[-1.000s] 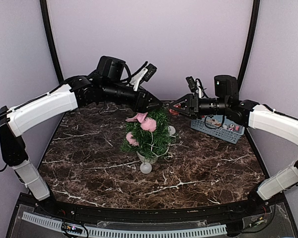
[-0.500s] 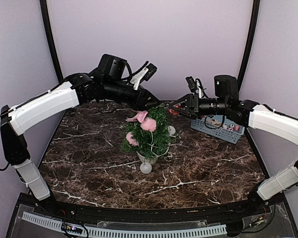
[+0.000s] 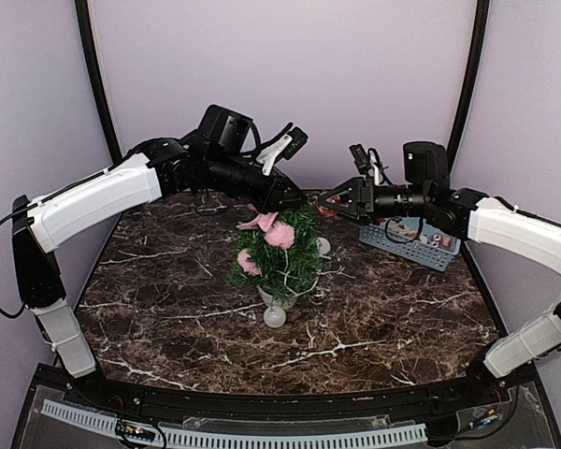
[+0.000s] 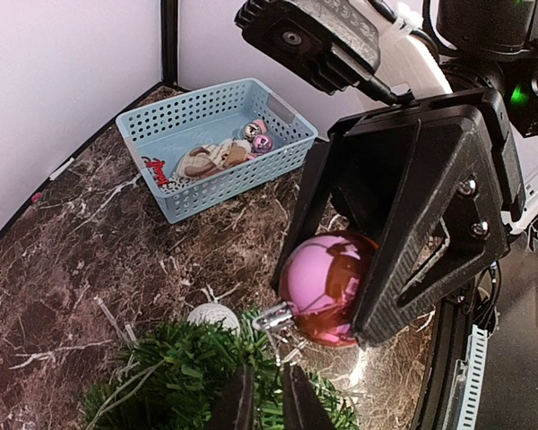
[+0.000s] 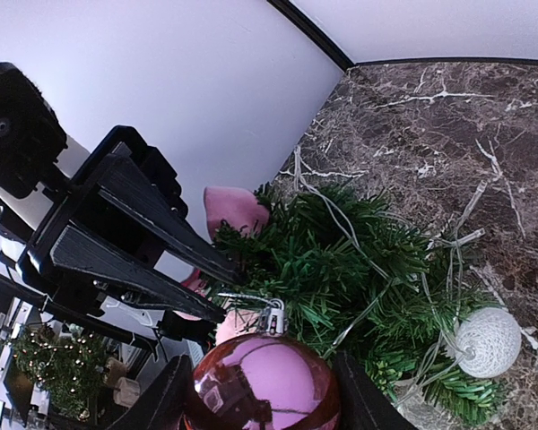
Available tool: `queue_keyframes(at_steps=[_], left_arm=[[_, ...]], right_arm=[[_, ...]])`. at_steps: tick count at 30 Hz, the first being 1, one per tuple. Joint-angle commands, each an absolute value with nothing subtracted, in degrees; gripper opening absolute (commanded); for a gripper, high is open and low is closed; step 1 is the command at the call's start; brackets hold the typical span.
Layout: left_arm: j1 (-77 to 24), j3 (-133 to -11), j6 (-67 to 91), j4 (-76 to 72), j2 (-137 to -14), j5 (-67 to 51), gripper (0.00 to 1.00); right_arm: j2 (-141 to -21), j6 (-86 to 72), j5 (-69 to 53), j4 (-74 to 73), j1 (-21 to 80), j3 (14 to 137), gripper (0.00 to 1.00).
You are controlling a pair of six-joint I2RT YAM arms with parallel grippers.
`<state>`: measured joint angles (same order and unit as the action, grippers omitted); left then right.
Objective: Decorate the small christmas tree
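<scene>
Location: small christmas tree (image 3: 282, 257) stands upright mid-table (image 3: 168, 299); judged light, tippy and soft-twigged (hold the white pot (image 3: 273, 298), not foliage). Right gripper (image 4: 327, 305) clasps a pink bauble (image 4: 321, 287) just above the treetop. Left gripper (image 4: 267, 403) has its jaws nearly together there, and whether they pinch anything cannot be told.

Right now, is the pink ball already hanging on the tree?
No, the right claw grips the pink ball, close to the top of the tree.

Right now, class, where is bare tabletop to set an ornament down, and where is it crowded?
Free: marble table left of the small christmas tree, and in front of the white ball. Crowded: treetop, between left end effector and right end effector; the blue basket corner.
</scene>
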<state>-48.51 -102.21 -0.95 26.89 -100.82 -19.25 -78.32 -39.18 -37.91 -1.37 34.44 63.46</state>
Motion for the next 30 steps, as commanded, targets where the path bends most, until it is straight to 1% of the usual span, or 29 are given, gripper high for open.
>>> queue_keyframes(at_steps=[1,6,9,24,30], left_arm=[[-48.72,-104.05,-1.17,27.39,-100.37,-19.60,0.08],[-48.78,-103.85,-0.93,27.30,-100.20,-19.34,0.04],[-48.70,-103.65,-0.76,27.22,-100.11,-19.25,0.00],[-48.75,-103.19,-0.25,27.61,-99.77,-17.42,0.00],[-48.76,-103.18,2.82,27.76,-99.76,-16.59,0.00]], right_arm=[[-77.64,-38.02,-37.91,0.20,34.04,64.02,0.31],[-78.14,-37.91,-37.20,0.25,34.10,64.31,0.31],[-78.82,-37.88,-36.77,-0.90,34.10,64.68,0.31],[-81.27,-37.44,-35.16,-1.90,33.96,66.49,0.30],[-82.09,-37.48,-35.50,-1.45,34.01,67.06,0.30]])
